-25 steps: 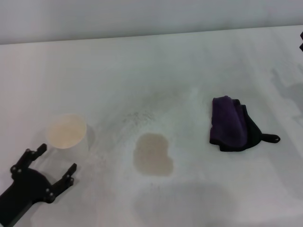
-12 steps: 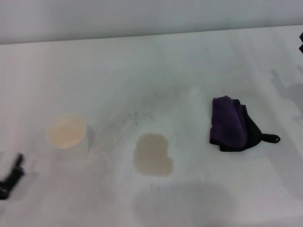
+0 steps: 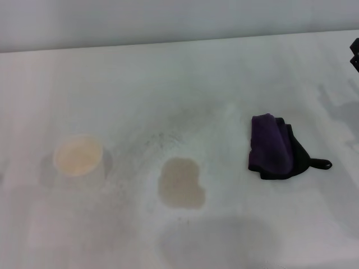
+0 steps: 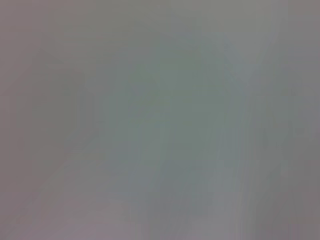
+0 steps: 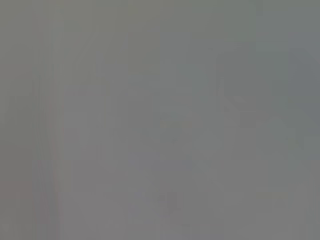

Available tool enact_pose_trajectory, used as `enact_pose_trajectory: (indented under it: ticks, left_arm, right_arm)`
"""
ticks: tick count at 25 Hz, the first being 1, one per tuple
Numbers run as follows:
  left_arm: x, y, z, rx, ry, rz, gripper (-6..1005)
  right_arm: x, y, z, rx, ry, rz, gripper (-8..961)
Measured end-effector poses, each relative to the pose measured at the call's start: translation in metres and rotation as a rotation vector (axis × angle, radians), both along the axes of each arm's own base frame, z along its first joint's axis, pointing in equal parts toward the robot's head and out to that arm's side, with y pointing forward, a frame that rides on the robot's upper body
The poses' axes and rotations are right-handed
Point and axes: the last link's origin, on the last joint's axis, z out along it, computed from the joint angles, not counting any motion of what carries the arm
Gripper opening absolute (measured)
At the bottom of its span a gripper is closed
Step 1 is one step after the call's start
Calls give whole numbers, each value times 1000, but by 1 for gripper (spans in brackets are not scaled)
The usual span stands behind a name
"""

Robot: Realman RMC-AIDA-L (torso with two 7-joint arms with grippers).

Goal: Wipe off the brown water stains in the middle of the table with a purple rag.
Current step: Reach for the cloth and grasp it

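The brown water stains [image 3: 180,183] form a pale tan blotch in the middle of the white table [image 3: 179,84]. The purple rag [image 3: 272,147] lies crumpled to the right of the blotch, with a black edge and a small black tab [image 3: 321,163] pointing right. Nothing touches the rag. A small black part of my right gripper [image 3: 355,55] shows at the far right edge, well beyond the rag. My left gripper is out of view. Both wrist views show only a plain grey blur.
A white paper cup [image 3: 78,158] with a tan inside stands to the left of the blotch. A faint grey shadow patch [image 3: 219,241] lies on the table in front of the blotch. The table's back edge meets a grey wall.
My left gripper, open near the cup at the lower left one second ago, has drawn back off the left edge and out of view. The rag, blotch and cup have not moved.
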Motion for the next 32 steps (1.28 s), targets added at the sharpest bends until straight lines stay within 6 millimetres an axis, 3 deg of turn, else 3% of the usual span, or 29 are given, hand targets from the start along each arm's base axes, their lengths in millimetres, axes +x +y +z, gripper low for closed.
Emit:
enact_pose_trajectory:
  ticks: [11, 16, 18, 24, 32]
  left_arm:
    - [11, 23, 12, 45, 18, -69, 880]
    - [12, 28, 15, 57, 21, -77, 880]
    - [14, 31, 16, 63, 22, -84, 880]
    - [17, 34, 18, 67, 29, -105, 879]
    - [19, 35, 21, 83, 23, -120, 879]
  right_arm:
    - [-7, 5, 0, -67, 95, 52, 842]
    - [-11, 21, 32, -188, 212, 115, 842]
    - [-17, 32, 57, -279, 199, 112, 841]
    - [-31, 48, 88, -465, 174, 42, 841]
    - [-62, 67, 130, -697, 24, -277, 841]
